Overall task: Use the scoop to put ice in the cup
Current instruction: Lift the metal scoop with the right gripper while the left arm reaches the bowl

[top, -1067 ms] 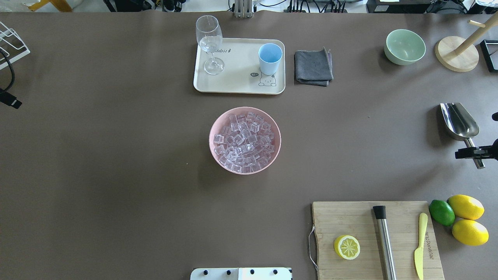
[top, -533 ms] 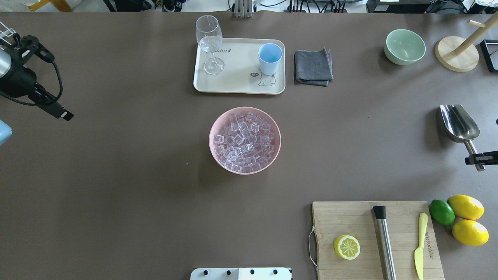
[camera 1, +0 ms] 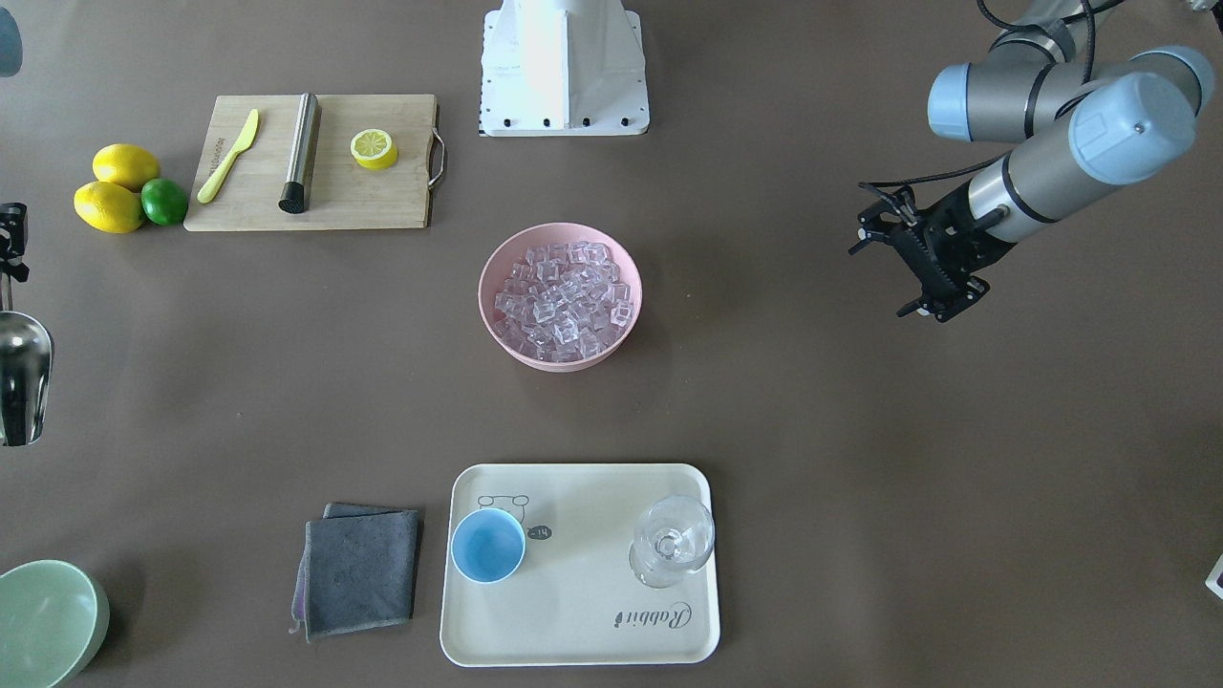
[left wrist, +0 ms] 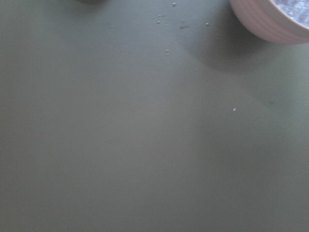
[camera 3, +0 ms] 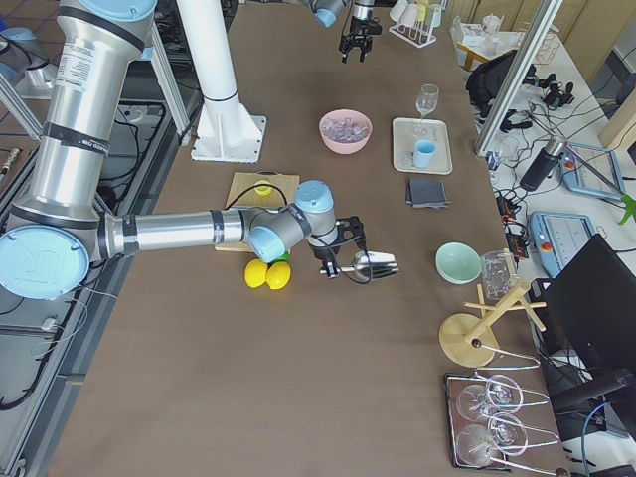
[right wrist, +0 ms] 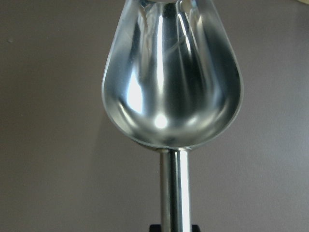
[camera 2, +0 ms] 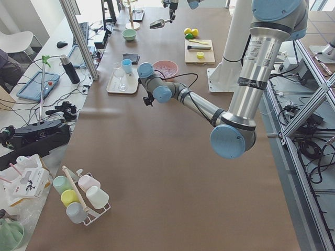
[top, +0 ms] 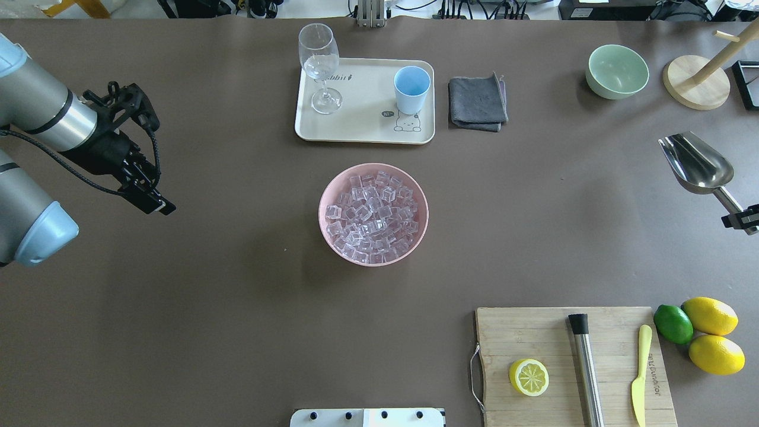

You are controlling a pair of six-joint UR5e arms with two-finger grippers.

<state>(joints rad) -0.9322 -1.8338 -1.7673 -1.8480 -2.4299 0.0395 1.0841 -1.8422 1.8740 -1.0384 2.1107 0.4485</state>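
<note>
The right gripper is clamped on the end of the handle of the scoop, by the top view's right edge. The wrist view shows black jaw parts on both sides of the handle. The trough faces up and points away from the robot, toward the far side of the table. In the right side view the scoop appears to hang a little above the table, with its shadow under it. The ice is heaped in a pink bowl at the middle of the table, well apart from the scoop. Beyond the bowl lies a cream tray. The cup stands upright on the tray's right side and a stemmed glass on its left. A folded grey cloth lies just beside the tray on the right, and a green bowl sits further right. The left gripper hangs over bare table well to the left of the pink bowl, touching nothing. Its jaws are apart. Its wrist view shows mostly table, with the pink bowl's edge in the top right corner.
</note>
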